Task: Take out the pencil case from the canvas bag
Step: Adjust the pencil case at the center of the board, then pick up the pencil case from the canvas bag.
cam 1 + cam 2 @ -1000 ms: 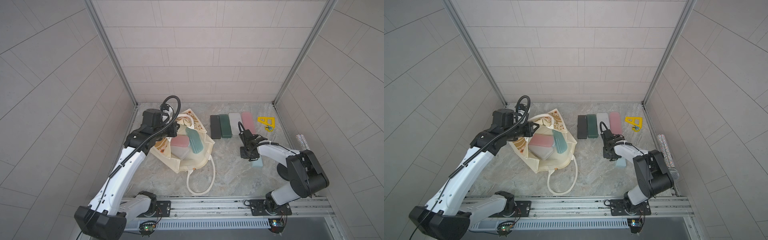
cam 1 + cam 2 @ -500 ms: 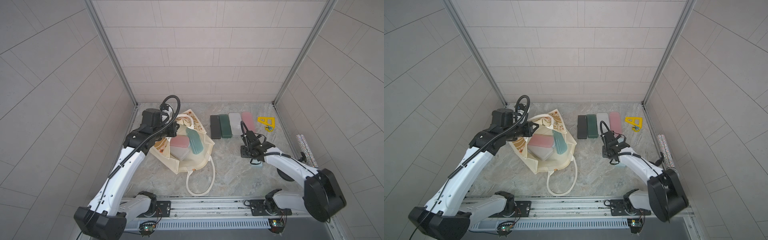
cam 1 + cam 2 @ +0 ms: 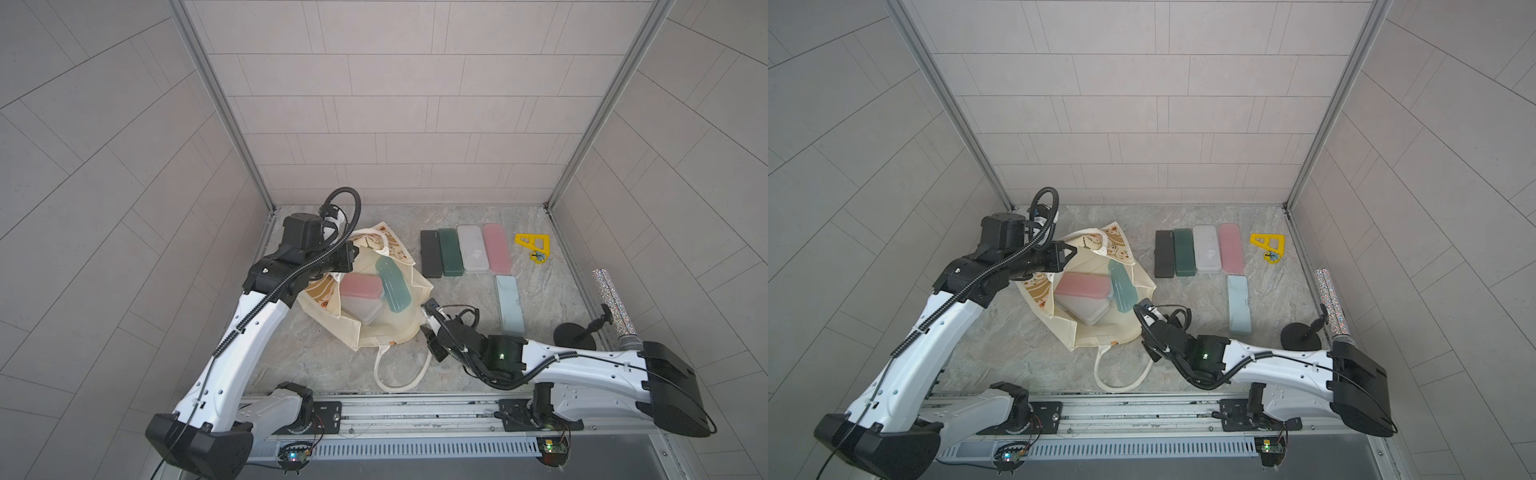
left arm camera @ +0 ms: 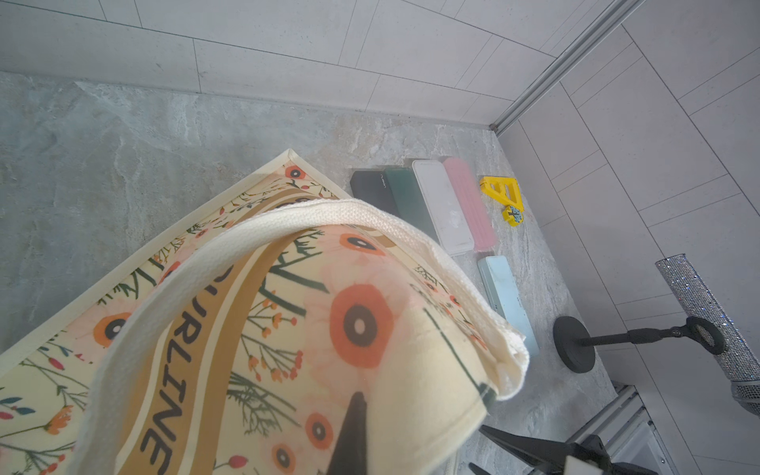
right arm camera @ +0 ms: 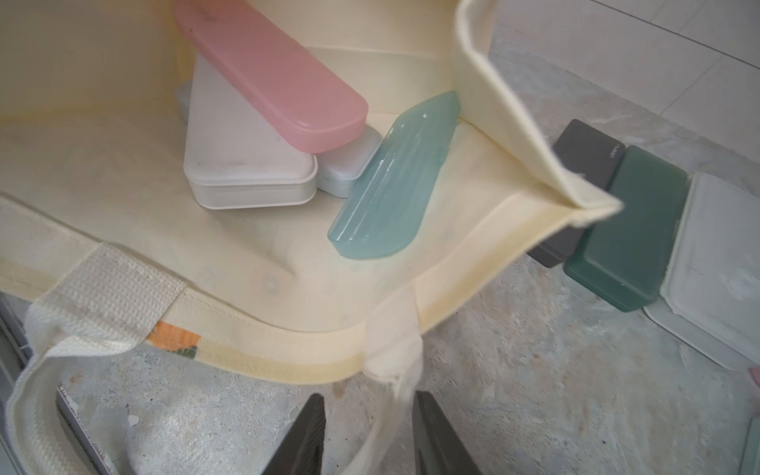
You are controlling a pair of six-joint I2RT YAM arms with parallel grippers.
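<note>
The cream, flower-printed canvas bag [image 3: 374,332] [image 3: 1096,332] lies open on the table. My left gripper [image 3: 353,251] [image 3: 1073,251] is shut on its far rim and holds that wall up. In the left wrist view one dark fingertip [image 4: 357,405] presses on the printed cloth [image 4: 357,320]. Inside the bag lie a pink pencil case [image 5: 271,74] [image 3: 360,286], a white one [image 5: 242,164] and a clear teal one [image 5: 395,177] [image 3: 392,286]. My right gripper [image 3: 426,318] [image 3: 1140,324] [image 5: 370,407] is open, low at the bag's near right corner. The white handle [image 5: 395,362] runs between its fingers.
Black, dark green, white and pink cases [image 3: 465,251] lie in a row at the back, with a light blue case [image 3: 509,305] in front of them. A yellow triangle [image 3: 534,245] lies at the back right. A glittery microphone [image 3: 611,297] on a black stand [image 3: 573,336] stands at the right edge.
My right arm swung left from the light blue case, which stays on the table, to the bag's near corner, and its jaws opened. The left arm has not moved.
</note>
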